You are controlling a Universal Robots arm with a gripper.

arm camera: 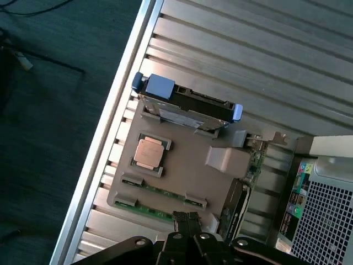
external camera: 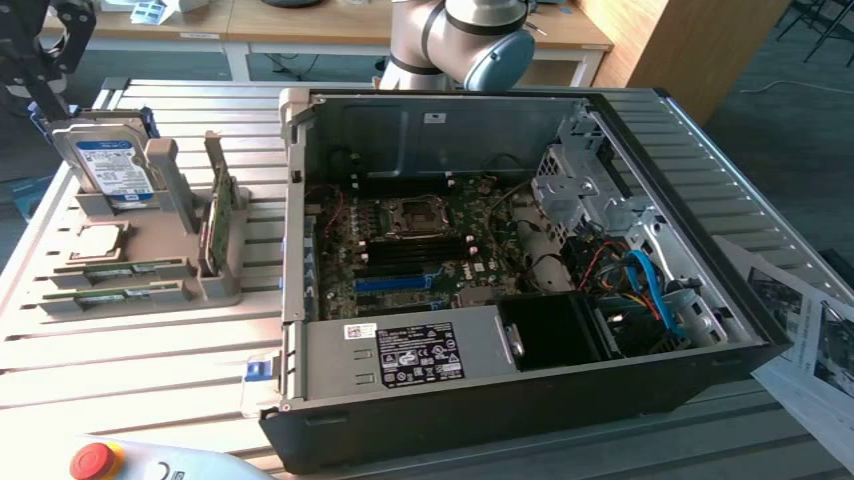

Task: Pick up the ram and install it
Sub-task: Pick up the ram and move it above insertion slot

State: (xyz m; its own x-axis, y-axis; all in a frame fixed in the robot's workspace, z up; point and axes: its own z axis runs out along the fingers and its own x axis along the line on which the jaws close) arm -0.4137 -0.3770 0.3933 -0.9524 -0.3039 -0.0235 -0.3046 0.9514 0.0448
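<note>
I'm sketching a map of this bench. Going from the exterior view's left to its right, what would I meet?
Hard drive → upright green card → motherboard → drive cage → papers

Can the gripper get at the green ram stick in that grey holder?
Probably yes: the ram lies uncovered along the holder's edge, and the shut gripper hangs above it with nothing between.
</note>
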